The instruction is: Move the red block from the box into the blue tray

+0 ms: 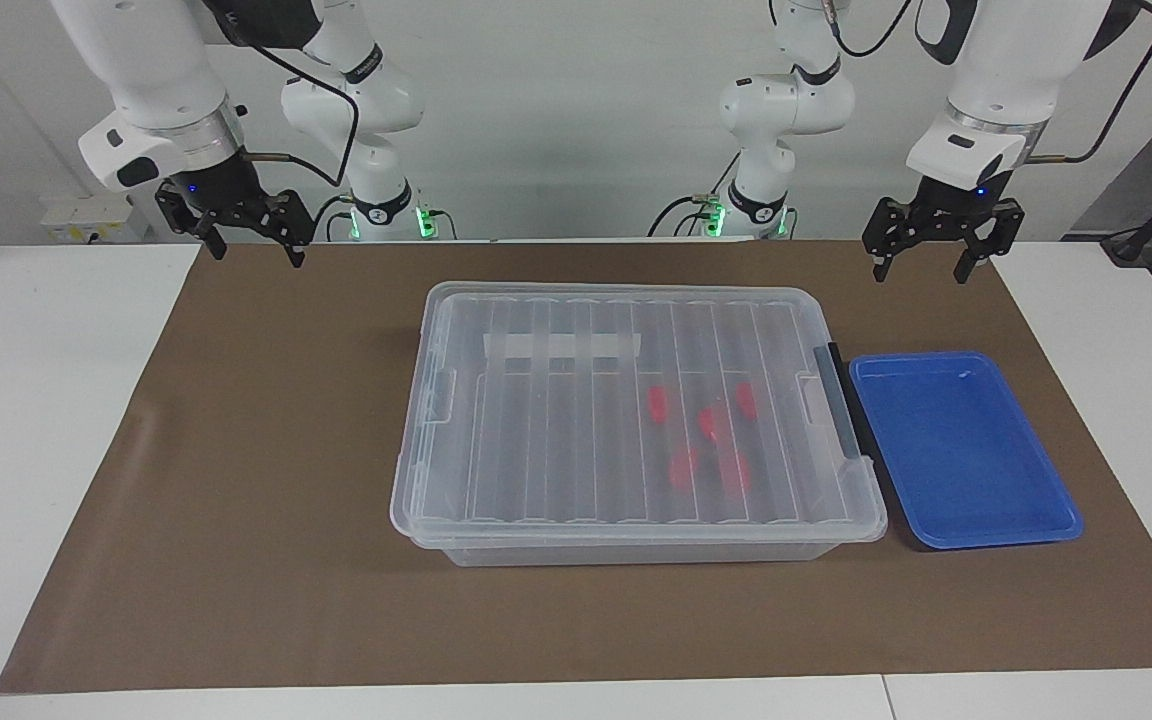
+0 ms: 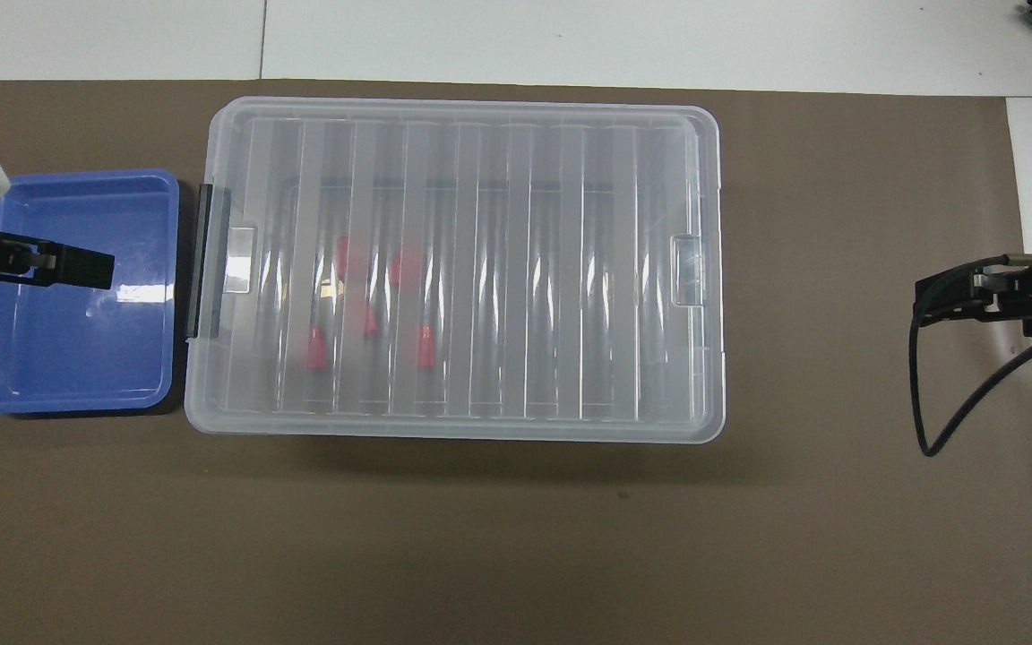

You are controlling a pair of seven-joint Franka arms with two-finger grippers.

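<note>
box (image 1: 636,430) lidded; both claws (image 1: 928,255) open, empty.

White table (image 1: 56,420) with a brown mat (image 1: 266,560) across most of it. Plain white wall (image 1: 556,110) at the robots' end, wall socket box (image 1: 86,218) low down. Even, diffuse light.

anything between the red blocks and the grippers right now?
Yes: the box's ribbed clear lid, closed over the red blocks. Both views show it. Left gripper and right gripper hang open.
</note>
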